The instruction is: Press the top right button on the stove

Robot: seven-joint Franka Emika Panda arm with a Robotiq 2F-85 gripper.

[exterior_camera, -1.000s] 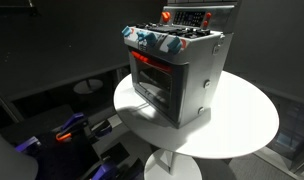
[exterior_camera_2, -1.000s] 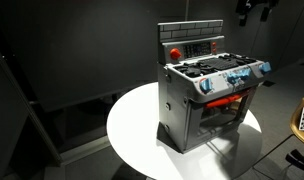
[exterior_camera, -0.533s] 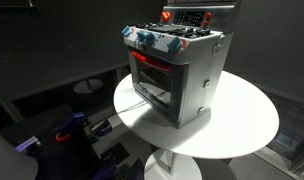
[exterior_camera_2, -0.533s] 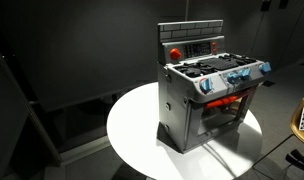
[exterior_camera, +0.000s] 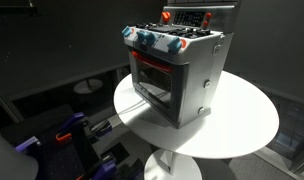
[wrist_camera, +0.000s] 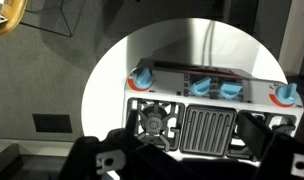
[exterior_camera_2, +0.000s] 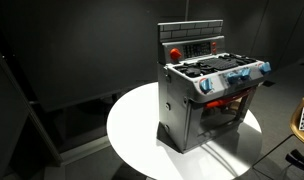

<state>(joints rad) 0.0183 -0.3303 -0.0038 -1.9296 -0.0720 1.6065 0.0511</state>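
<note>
The room is dark, with a round white surface [exterior_camera_2: 132, 130]. Nearest, in the wrist view, the gripper [wrist_camera: 187, 150] hangs open above the stove [exterior_camera: 177, 70], which stands on the surface. It looks like light, hard plastic, so grip it softly by the back panel [exterior_camera_2: 190, 42].

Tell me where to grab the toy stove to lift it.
Take the stove by its raised back panel, from above: it looks like a thin upright slab standing clear of the cooktop; the body seems too wide.
</note>
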